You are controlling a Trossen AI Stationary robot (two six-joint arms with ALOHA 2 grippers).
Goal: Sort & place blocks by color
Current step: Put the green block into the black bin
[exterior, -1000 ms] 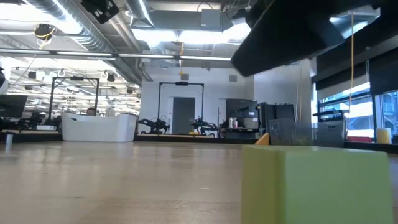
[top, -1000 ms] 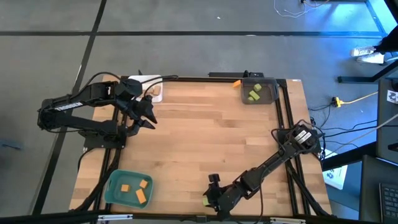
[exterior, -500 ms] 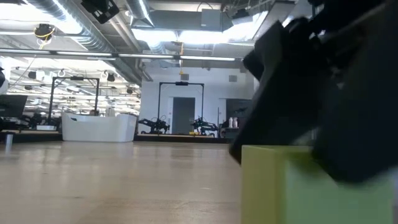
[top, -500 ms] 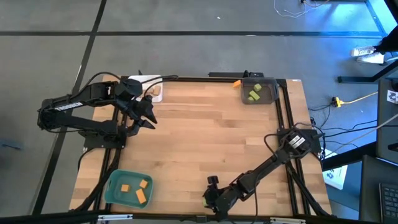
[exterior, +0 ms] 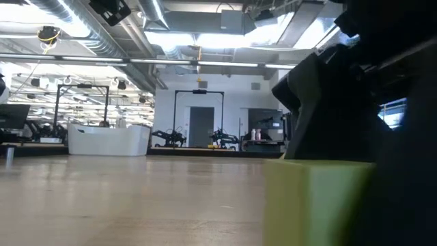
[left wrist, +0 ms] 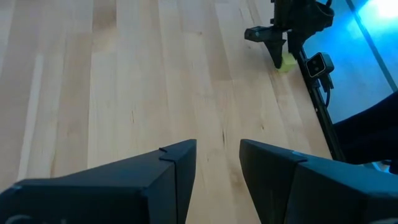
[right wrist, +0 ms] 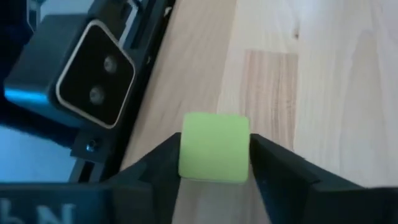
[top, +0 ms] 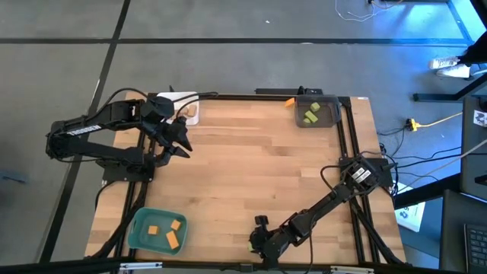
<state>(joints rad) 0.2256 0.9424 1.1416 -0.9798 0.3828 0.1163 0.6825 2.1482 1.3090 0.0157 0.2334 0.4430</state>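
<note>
The right gripper point(right wrist: 214, 163) is down at the near edge of the table point(top: 259, 160), and a light green block point(right wrist: 214, 148) sits squarely between its two fingers point(right wrist: 155, 171), one flat face toward each. From the wrist view the fingers look to be touching the block's sides or a hair off them; I cannot tell whether they are actually clamped on it. The block still looks to be resting on the wood. Just past the jaws, on the table's rim, is a small camera unit point(right wrist: 93, 74) with two lenses. From above, the same gripper point(top: 259, 242) shows as a dark mass at the front edge with only a sliver of green beside it. The left gripper point(top: 181, 141) hangs over the far left part of the table, its fingers point(left wrist: 168, 171) held a little apart with nothing between them, bare wood ahead of them. Well away from both sets of jaws, a teal tray point(top: 137, 232) holds orange blocks point(top: 173, 237), a grey tray point(top: 329, 116) holds green blocks point(top: 311, 113), and a white tray point(top: 183, 100) sits behind the left gripper.
</note>
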